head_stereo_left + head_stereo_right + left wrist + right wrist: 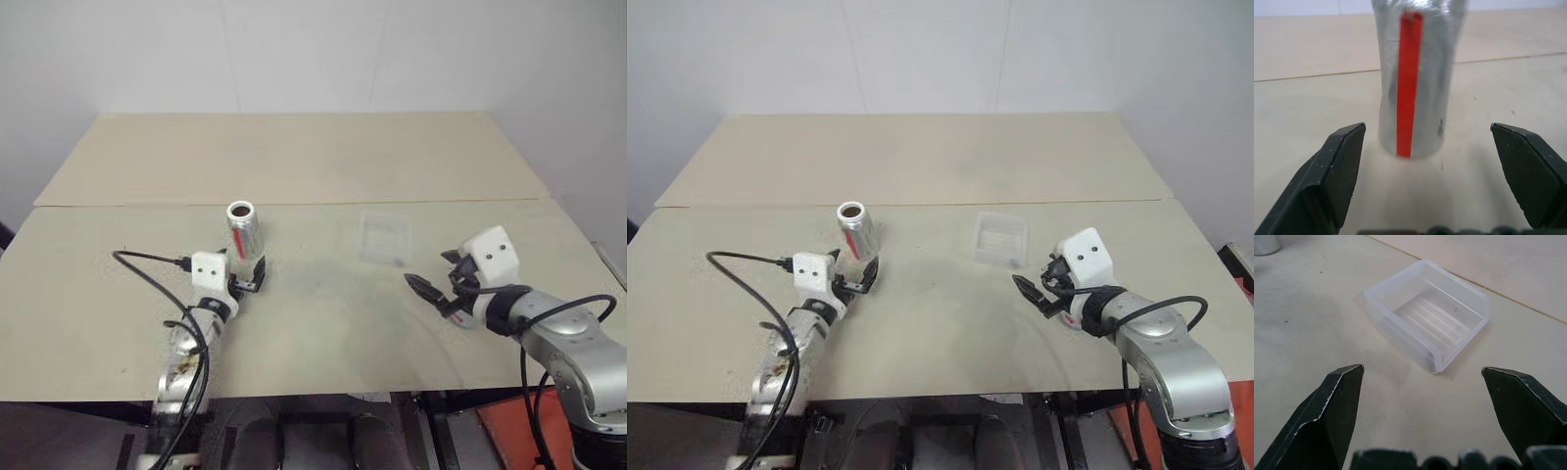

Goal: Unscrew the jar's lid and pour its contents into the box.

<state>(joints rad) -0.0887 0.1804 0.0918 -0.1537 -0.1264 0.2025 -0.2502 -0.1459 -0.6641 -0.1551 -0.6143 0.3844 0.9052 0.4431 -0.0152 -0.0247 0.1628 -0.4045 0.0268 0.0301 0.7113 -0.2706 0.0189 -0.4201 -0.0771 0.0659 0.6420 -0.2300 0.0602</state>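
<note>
Silvery metal, with 1 red stripe down its side, the jar (pixel 242 231) stands upright on the table (pixel 294 166), its top open and dark inside. We see the left gripper (pixel 253 275) just at the jar's 6 o'clock, its 2 fingers (pixel 1327 181) spread wide and apart from the jar, the stripe facing straight between them. The box (pixel 1000 238) of clear plastic sits at the jar's 3 o'clock, well apart from it, its ridged floor bare. The right gripper (pixel 1036 286) hovers near the box's 5 o'clock, jaws spread wide too, pinching nothing, with the box lying just beyond its fingertips.
</note>
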